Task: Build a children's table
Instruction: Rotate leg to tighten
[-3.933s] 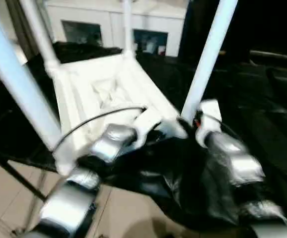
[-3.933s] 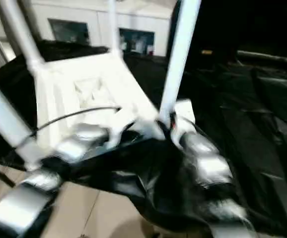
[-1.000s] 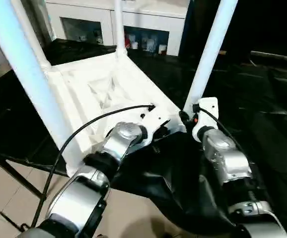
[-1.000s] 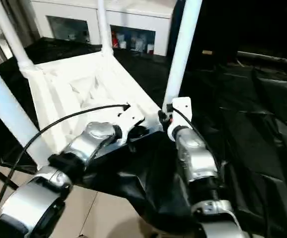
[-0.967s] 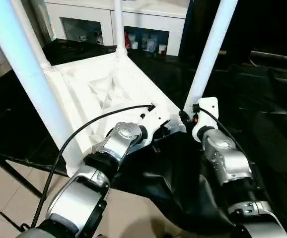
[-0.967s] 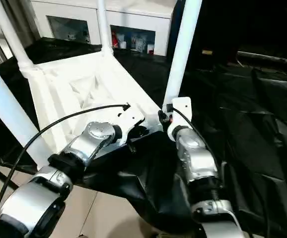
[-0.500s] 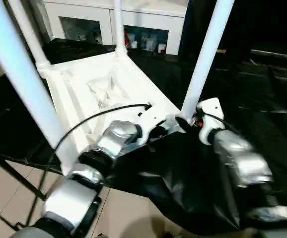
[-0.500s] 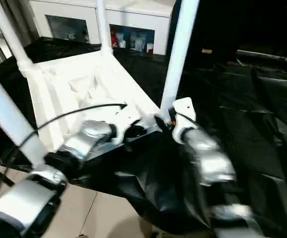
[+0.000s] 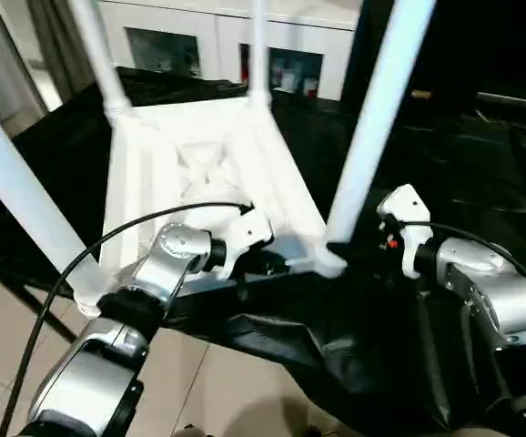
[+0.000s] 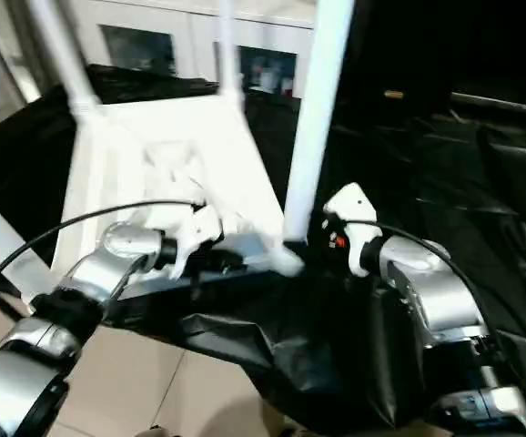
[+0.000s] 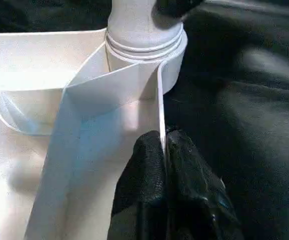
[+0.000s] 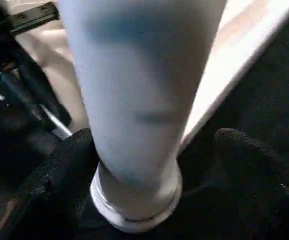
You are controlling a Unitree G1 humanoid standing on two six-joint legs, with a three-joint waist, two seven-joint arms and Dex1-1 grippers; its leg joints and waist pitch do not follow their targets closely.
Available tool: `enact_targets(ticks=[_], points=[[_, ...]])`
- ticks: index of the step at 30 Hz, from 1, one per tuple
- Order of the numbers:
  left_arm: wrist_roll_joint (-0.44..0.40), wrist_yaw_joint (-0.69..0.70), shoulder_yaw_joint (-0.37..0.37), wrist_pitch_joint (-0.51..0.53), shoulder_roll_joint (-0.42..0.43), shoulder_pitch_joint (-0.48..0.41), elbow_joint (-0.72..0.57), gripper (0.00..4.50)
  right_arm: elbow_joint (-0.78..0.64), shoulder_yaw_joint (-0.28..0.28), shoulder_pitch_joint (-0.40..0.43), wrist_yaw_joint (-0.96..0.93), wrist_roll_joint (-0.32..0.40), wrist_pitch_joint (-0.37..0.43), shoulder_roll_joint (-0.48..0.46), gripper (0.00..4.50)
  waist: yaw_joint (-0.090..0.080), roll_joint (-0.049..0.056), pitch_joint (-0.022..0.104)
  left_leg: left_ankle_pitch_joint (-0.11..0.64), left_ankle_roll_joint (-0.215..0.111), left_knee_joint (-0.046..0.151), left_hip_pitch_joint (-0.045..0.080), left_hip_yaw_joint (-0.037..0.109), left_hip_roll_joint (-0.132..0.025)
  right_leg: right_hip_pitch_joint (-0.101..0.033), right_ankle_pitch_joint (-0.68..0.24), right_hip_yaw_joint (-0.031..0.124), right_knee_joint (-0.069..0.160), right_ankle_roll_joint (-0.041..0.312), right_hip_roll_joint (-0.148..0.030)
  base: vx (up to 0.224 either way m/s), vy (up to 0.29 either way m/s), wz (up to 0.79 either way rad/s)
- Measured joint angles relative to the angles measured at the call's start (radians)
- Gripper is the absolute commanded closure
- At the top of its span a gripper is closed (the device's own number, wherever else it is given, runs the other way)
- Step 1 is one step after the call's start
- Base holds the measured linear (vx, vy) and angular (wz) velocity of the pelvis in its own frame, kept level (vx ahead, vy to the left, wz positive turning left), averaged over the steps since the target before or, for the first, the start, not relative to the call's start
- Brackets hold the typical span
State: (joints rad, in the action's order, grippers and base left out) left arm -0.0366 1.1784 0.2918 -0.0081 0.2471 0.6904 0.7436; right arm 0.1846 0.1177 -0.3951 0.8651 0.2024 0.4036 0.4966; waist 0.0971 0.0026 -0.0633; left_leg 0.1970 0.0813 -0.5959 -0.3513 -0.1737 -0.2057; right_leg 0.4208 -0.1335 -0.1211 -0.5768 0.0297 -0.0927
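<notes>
The left tool (image 11: 163, 150) pinches the tabletop (image 9: 199, 173) rim; the right tool (image 12: 154, 165) stands wide open around the upright near leg (image 9: 372, 127), gripping nothing.

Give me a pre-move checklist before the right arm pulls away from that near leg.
1. Left gripper pinched on the tabletop rim: ok.
2. Right gripper fingers apart, either side of the near right leg: ok.
3. Right fingers fully off that leg: cannot tell.
4. Leg's ringed base sits in the corner socket: ok; fully tightened, cannot tell.
5. All four legs stand up from the upturned tabletop: ok.
6. Black sheet under the tabletop is wrinkled, may snag: cannot tell.
</notes>
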Motion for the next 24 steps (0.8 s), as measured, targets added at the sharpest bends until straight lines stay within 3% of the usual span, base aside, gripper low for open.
enact_targets(ticks=[1,2,5,16,24], points=[[0.005,0.015,0.0,0.008,0.01,-0.014,-0.025,4.5,-0.008,0.002,0.002,0.014,0.002,0.006,0.002,0.54,-0.001,0.0,0.0,0.0,0.0,0.0,0.0,0.0,0.0,0.0,0.0,0.0,0.0,0.0,0.0,0.0,0.0,0.0],[0.006,0.024,0.0,0.013,0.014,-0.018,-0.033,4.5,-0.01,0.005,0.002,0.022,0.005,0.01,0.004,0.82,0.0,0.0,0.0,0.0,0.0,0.0,0.0,0.0,0.0,0.0,0.0,0.0,0.0,0.0,0.0,0.0,0.0,0.0],[0.012,0.038,0.0,0.03,0.021,-0.025,-0.059,4.5,-0.017,0.008,0.002,0.044,0.024,0.018,0.011,0.82,0.001,0.0,0.0,0.0,0.0,0.0,0.0,0.0,0.0,0.0,0.0,0.0,0.0,0.0,0.0,0.0,0.0,0.0],[0.013,0.052,0.0,0.057,0.032,-0.046,-0.116,4.5,-0.023,0.019,0.003,0.104,0.032,0.023,0.023,1.95,0.005,0.0,0.0,0.0,0.0,0.0,0.0,0.0,0.0,0.0,0.0,0.0,-0.001,0.0,0.0,0.0,0.0,0.0],[0.013,0.055,0.0,0.072,0.035,-0.055,-0.131,4.5,-0.026,0.026,0.007,0.115,0.041,0.029,0.025,2.51,0.003,0.0,0.0,0.0,0.0,0.0,0.0,0.0,0.0,-0.001,0.0,0.0,-0.001,-0.001,0.0,0.0,0.0,0.0]])
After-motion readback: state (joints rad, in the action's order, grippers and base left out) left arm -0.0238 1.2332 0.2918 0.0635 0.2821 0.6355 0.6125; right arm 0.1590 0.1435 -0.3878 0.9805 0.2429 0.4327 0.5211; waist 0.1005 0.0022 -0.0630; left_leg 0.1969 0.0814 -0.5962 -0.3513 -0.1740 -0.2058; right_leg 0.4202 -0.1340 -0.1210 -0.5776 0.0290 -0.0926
